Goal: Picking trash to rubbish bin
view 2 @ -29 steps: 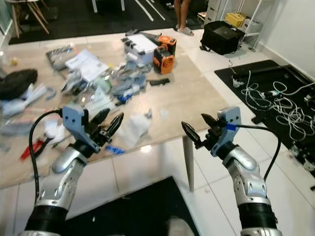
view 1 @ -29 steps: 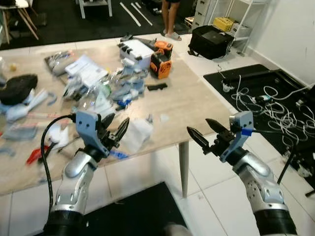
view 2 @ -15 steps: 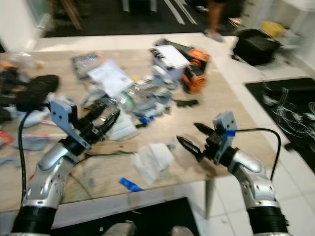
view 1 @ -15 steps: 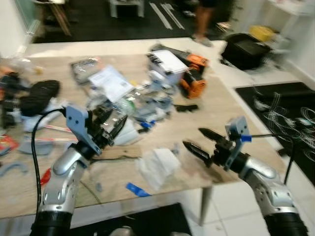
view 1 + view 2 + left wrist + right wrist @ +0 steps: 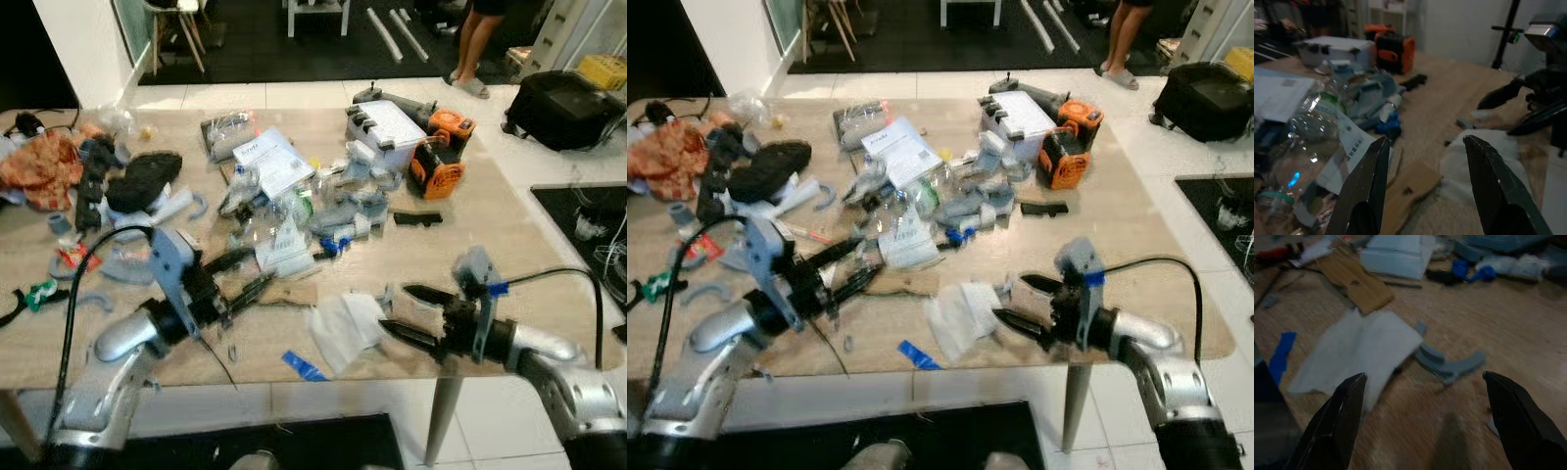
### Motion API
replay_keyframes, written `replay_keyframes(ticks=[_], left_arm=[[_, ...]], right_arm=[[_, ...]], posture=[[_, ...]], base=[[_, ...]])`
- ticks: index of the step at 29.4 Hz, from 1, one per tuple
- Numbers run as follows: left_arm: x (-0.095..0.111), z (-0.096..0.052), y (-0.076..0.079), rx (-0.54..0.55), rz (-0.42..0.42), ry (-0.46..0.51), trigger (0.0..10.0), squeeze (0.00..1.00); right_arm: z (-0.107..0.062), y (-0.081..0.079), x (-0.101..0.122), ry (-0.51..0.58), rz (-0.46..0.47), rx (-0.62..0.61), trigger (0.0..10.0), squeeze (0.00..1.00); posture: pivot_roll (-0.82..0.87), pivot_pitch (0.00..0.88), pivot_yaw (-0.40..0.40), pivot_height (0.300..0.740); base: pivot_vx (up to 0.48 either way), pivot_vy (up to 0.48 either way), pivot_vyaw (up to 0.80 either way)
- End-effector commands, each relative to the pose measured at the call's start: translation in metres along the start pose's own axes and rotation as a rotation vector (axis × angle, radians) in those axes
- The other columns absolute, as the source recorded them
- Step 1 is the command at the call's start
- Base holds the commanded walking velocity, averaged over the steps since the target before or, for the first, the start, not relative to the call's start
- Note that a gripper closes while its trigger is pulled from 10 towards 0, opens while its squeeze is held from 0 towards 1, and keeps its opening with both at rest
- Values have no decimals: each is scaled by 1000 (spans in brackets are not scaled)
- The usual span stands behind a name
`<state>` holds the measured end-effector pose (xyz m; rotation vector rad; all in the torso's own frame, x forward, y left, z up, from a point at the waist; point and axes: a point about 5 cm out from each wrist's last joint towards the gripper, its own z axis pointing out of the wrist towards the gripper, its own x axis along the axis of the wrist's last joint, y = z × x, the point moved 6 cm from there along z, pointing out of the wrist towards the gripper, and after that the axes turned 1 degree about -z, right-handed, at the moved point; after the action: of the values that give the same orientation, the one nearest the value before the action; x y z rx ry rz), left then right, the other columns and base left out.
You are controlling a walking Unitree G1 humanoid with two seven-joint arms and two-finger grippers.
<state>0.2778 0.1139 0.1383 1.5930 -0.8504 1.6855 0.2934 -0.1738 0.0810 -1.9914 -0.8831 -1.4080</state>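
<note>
Trash litters a wooden table [image 5: 509, 235]: a white tissue [image 5: 345, 328], a brown cardboard scrap [image 5: 289, 292], a blue tape strip [image 5: 304, 366], crushed clear bottles [image 5: 1312, 122] and paper. My left gripper [image 5: 257, 271] is open, low over the table, pointing at the cardboard scrap [image 5: 1413, 188]. My right gripper [image 5: 394, 308] is open just right of the tissue [image 5: 1359, 355], over a small grey curved plastic piece [image 5: 1447, 363]. Neither holds anything.
An orange and black tool case [image 5: 439, 166] and a white box [image 5: 385, 122] stand at the table's far right. A black lump [image 5: 142, 181] and an orange cloth [image 5: 39, 162] lie at the left. A black bag [image 5: 568, 93] and a person's legs [image 5: 477, 44] are beyond.
The whole view has swung left and closer to the table. Both grippers, the right one earlier off its front edge, are now low over the tabletop, still open.
</note>
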Motion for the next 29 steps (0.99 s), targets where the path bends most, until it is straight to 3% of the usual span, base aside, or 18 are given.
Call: replay_keyframes(ticks=[1,7,12,16,24,25,29], left_arm=[[-5,2,8,-51,14,-46,10000,0],[-8,2,11,-72,23,-72,10000,0],[-14,0,13,-84,27,-97,10000,0],[-19,-1,15,-99,27,-107,10000,0],[-22,-3,14,-104,32,-116,10000,0],[-24,-4,15,-110,35,-120,10000,0],[-25,-4,15,-122,41,-122,10000,0]], right_arm=[[0,4,-2,-19,-6,-26,10000,0],[5,3,5,30,13,-18,10000,0],[14,-27,19,127,95,194,10000,0],[16,-48,16,75,116,363,10000,0],[20,-45,-1,-36,48,373,10000,0],[22,-33,-6,-67,1,317,10000,0],[21,-18,-6,-86,-48,274,10000,0]], posture=[[-61,0,-33,740],[-62,0,-30,740],[-57,0,-27,740],[-48,0,-24,740],[-41,0,-22,740],[-40,0,-20,740],[-40,0,-20,740]], base=[[0,0,0],[0,0,0],[0,0,0],[0,0,0],[0,0,0],[0,0,0],[0,0,0]])
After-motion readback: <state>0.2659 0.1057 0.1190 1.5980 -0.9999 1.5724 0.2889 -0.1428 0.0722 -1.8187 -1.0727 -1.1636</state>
